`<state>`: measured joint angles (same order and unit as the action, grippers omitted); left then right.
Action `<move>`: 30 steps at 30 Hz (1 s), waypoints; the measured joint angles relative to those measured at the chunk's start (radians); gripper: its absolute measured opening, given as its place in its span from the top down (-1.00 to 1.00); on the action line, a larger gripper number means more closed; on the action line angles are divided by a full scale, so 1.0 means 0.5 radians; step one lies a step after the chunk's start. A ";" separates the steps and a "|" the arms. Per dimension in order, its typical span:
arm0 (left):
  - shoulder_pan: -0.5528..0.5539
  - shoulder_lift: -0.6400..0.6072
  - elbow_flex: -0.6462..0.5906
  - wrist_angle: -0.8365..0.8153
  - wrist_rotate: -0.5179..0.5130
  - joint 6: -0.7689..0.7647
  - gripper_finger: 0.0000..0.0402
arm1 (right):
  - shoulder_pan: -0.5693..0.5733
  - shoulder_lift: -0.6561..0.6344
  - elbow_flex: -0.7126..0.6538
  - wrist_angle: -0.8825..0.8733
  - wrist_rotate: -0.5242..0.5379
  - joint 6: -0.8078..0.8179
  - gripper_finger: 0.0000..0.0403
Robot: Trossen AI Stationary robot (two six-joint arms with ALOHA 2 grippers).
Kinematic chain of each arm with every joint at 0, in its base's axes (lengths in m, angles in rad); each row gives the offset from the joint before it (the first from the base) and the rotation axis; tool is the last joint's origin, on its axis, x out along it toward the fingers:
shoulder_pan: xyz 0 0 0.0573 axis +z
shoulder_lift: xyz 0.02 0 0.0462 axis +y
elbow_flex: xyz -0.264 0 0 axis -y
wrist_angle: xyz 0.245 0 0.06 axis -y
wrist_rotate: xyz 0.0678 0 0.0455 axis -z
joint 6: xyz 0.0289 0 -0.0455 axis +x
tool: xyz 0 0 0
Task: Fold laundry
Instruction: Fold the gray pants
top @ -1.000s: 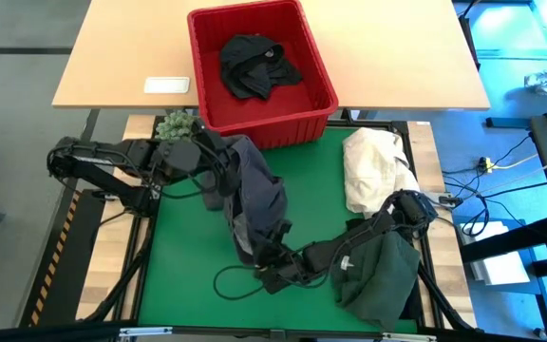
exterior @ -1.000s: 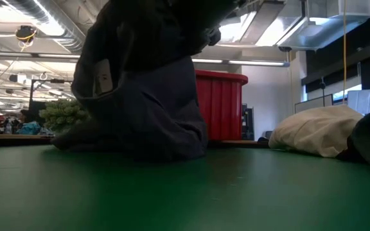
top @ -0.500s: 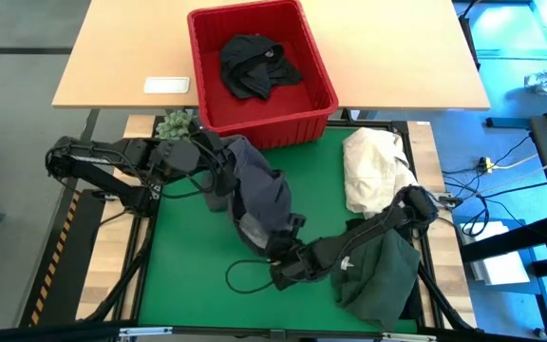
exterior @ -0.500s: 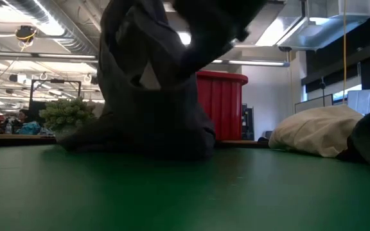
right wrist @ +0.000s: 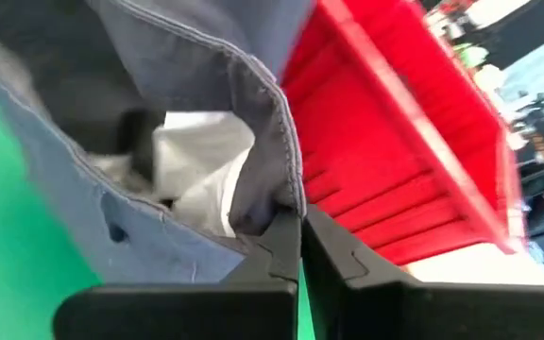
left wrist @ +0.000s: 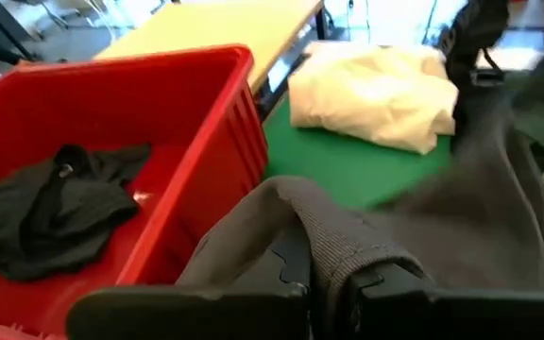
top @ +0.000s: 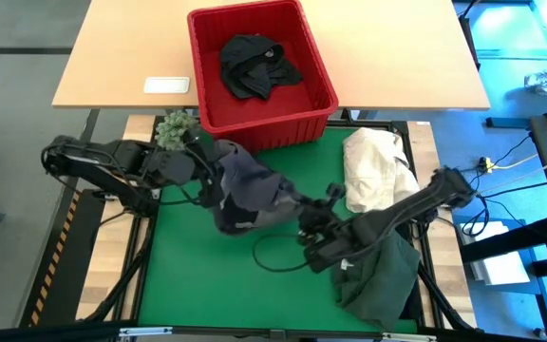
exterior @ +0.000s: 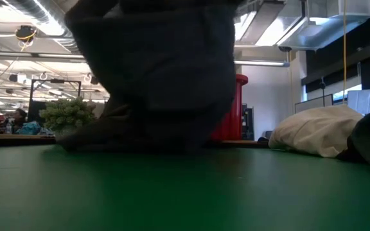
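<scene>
A dark grey garment (top: 250, 190) is stretched between my two grippers over the green mat (top: 188, 275). My left gripper (top: 209, 169) is shut on its far left end and my right gripper (top: 304, 207) on its right end. In the low view the garment (exterior: 159, 70) hangs as a wide dark sheet, and its lower folds (exterior: 133, 138) rest on the mat. A black garment (top: 254, 65) lies in the red basket (top: 207, 104). A dark green garment (top: 383, 275) lies at the mat's near right. My left gripper pinches a thick ribbed edge (left wrist: 333, 250) of the grey garment between its two fingers; the cloth drapes over and away from the fingers toward the other arm. My right gripper pinches a stitched hem (right wrist: 289, 203) of the garment between its shut fingers, several layers bunched there, with a white inner lining (right wrist: 201, 165) showing. That end is lifted clear of the mat.
A cream-white cloth heap (top: 373, 169) lies at the mat's far right. A dark cable loop (top: 275, 255) hangs from my right arm above the mat. A green plant-like clump (top: 174, 125) stands by the basket, and a white card (top: 166, 85) lies on the wooden table.
My right gripper has risen from low over the mat near the front and gone toward the far right, taking the garment's lower end up with it. The garment, which hung in a narrow column from my left gripper, is now spread wide between both grippers.
</scene>
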<state>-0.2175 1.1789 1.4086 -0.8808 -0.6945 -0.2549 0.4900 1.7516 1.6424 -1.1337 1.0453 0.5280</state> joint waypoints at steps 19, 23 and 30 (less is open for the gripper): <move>-0.168 -0.427 0.002 -0.104 0.156 -0.328 1.00 | -0.042 -0.639 0.000 0.140 0.438 -0.526 1.00; -0.169 -0.531 0.002 -0.107 0.323 -0.410 1.00 | -0.039 -0.725 0.000 0.393 0.458 -0.789 1.00; -0.168 -0.649 0.002 -0.216 0.645 -0.581 1.00 | -0.039 -0.781 0.000 0.942 0.463 -1.298 1.00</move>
<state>-0.3016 0.8545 1.4097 -0.9889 -0.3721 -0.5453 0.4706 1.3609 1.6424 -0.6626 1.2767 -0.1211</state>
